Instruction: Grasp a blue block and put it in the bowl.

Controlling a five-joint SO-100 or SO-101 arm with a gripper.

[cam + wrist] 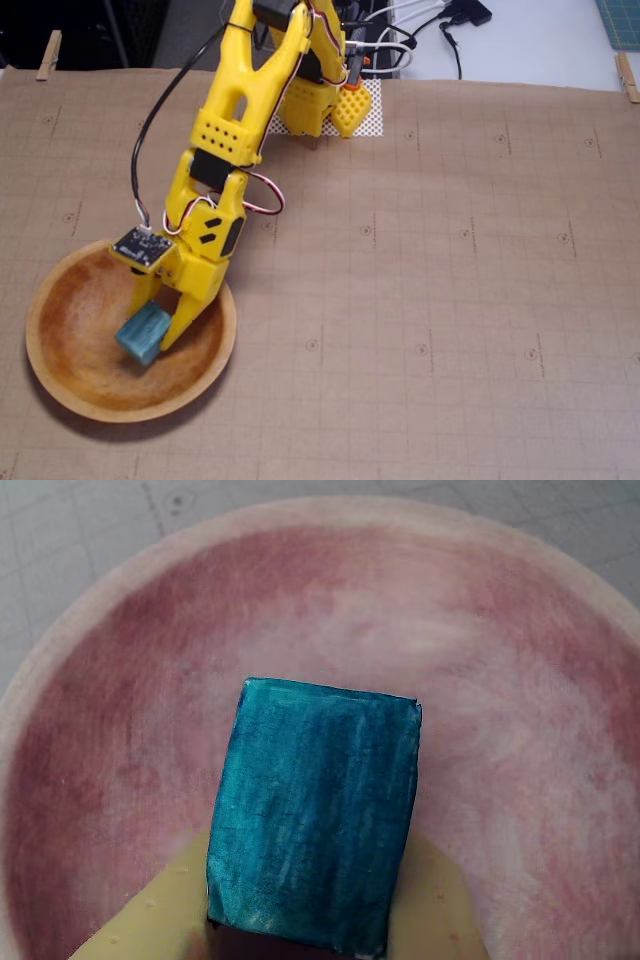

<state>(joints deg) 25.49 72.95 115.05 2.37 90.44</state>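
Gripper [150, 338] inside bowl [60, 385], yellow fingers [185, 315] closed on blue block [143, 333], arm reaching over bowl's upper right rim

Wrist view: block [315, 825] fills centre, bowl floor [480, 680] bare all round it, rim [40, 670] curving beyond

Fixed view: bowl interior left of block open; brown grid mat [450, 300] bare across whole right side and centre

Arm base [315, 95] and cables [430, 30] crowd top edge; clothespins [48, 55] at mat corners
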